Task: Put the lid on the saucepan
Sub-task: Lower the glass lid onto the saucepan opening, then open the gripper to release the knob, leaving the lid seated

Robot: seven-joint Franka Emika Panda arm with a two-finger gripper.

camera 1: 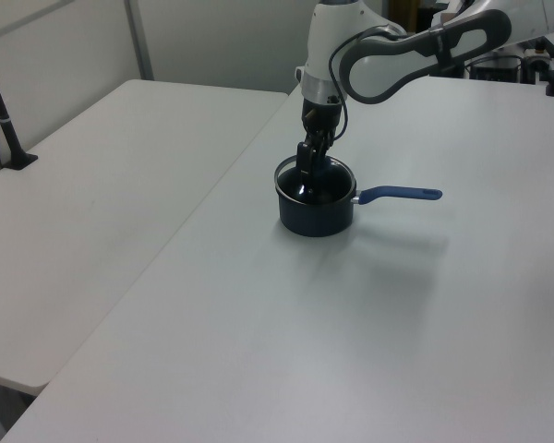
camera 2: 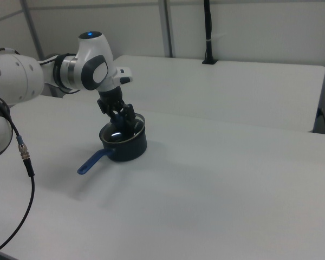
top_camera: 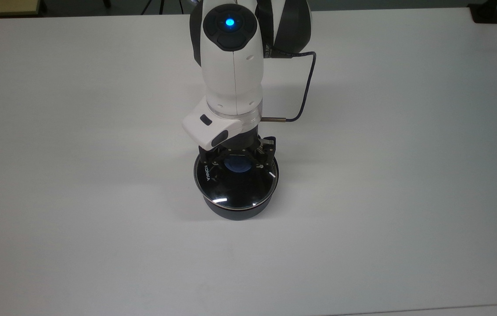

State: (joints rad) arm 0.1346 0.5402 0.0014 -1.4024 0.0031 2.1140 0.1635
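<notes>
Saucepan (camera 1: 316, 210) and lid are the task's things, but the largest thing in view is the white table (top_camera: 406, 175) that carries them; a second white table (camera 1: 92, 185) stands beside it on the left view's left, with a narrow gap between the two. Next in size is the white robot arm (top_camera: 231, 66), which reaches down over the middle of the table in the top view, a blue light glowing on its upper joint. A dark cable (top_camera: 305, 87) loops from the arm's body to a metal plug at its wrist, on the top view's right.

The saucepan, round and dark, stands upright near the middle of the table, directly under the arm's wrist. Its long blue handle (camera 1: 402, 194) points toward the left view's right and lies level above the tabletop; in the right view the handle (camera 2: 92, 161) points down toward the right view's left.

The lid (top_camera: 236, 184) sits slightly tilted on the saucepan, one side of its metal edge raised above the pot's rim. White lettering shows on the glass toward the top view's left.

The gripper (top_camera: 237, 164) stands over the lid's centre, its black fingers on either side of the blue knob (top_camera: 237, 165). They appear to clasp the knob.
</notes>
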